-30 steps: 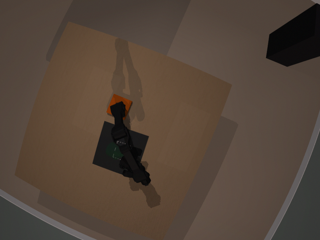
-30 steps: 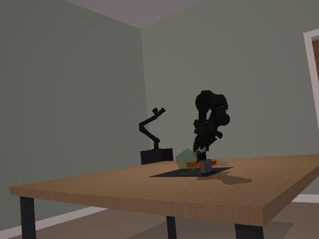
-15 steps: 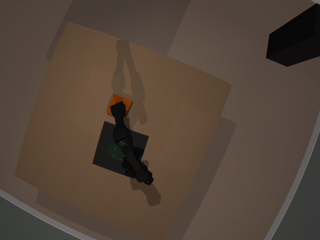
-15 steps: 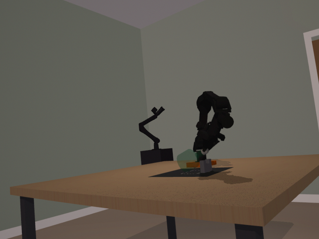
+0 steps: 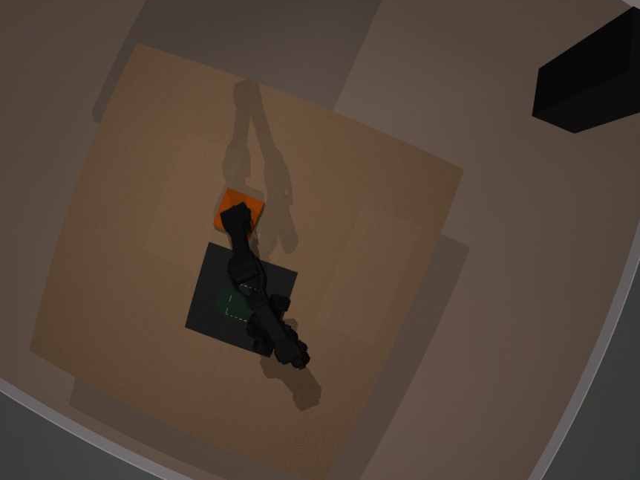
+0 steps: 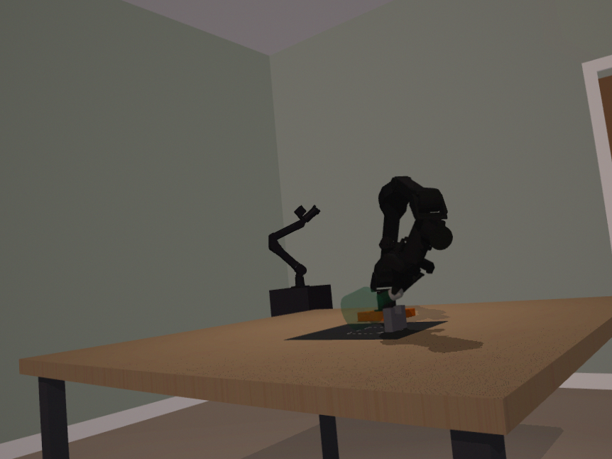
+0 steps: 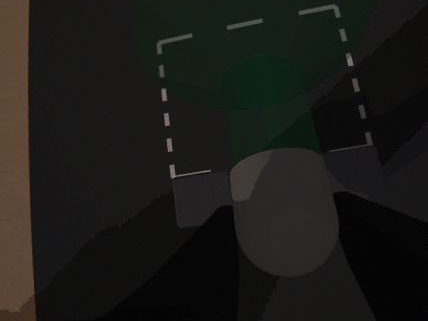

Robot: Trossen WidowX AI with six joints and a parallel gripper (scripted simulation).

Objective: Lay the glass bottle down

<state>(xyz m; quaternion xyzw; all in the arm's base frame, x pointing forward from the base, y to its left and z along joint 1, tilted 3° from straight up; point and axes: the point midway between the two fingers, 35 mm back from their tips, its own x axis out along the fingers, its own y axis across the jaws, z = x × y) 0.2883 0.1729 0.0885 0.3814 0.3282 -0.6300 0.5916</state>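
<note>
The green glass bottle (image 5: 223, 302) (image 6: 357, 305) (image 7: 252, 89) is tilted close to lying, with its neck end raised. Its body is low over the mat; whether it touches cannot be told. My gripper (image 6: 392, 295) (image 7: 283, 212) is shut on the bottle's neck, at its pale grey end. The grey U-shaped rest (image 6: 394, 319) (image 7: 202, 199) stands below the neck, with a visible gap under the neck end in the exterior view. In the wrist view its two sides show left and right of the neck. The dashed outline (image 7: 245, 24) lies under the bottle, whose body extends beyond the outline's far edge.
A black mat (image 5: 200, 309) (image 6: 316, 333) lies under the rest and outline on the wooden table (image 5: 133, 287) (image 6: 229, 367). An orange block (image 5: 232, 194) (image 6: 368, 316) is beside the mat, under the arm's base end. Another arm (image 6: 284, 231) stands on a dark box in the background.
</note>
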